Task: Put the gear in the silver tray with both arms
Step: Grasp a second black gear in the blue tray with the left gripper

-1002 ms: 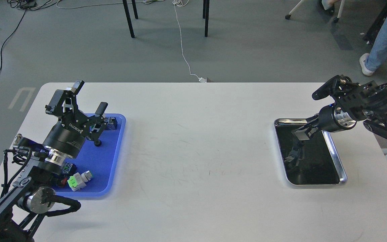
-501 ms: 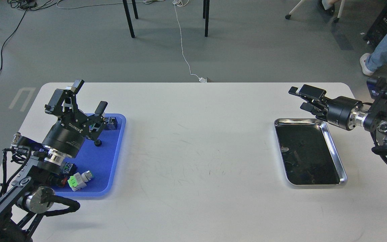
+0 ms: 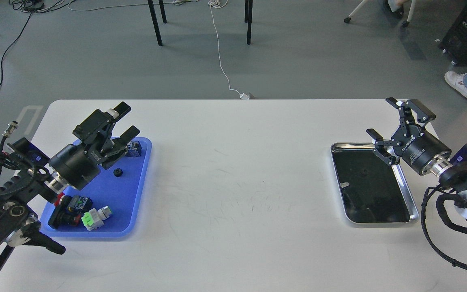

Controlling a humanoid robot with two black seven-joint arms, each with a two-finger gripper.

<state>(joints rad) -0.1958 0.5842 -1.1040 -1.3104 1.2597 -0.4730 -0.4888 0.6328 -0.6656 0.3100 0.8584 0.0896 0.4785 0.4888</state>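
Note:
The gear (image 3: 117,172), a small black toothed wheel, lies on the blue plastic tray (image 3: 108,192) at the left. My left gripper (image 3: 127,120) is open and empty, hovering over the tray's far edge, above and just behind the gear. The silver tray (image 3: 405,187) lies at the right with a dark mirror-like bottom and nothing in it. My right gripper (image 3: 395,121) is open and empty, held above the silver tray's far right corner with its fingers pointing up and left.
The blue tray also holds a green-and-white part (image 3: 95,215), a red-and-black push button (image 3: 66,205) and a dark blue block (image 3: 135,148). The white table (image 3: 237,182) stretches between the trays. A person's foot (image 3: 458,81) is on the floor at far right.
My left gripper has swung right and turned over the blue tray's far edge. My right gripper has moved from over the silver tray to its far right corner and turned upward. The person has shifted slightly right.

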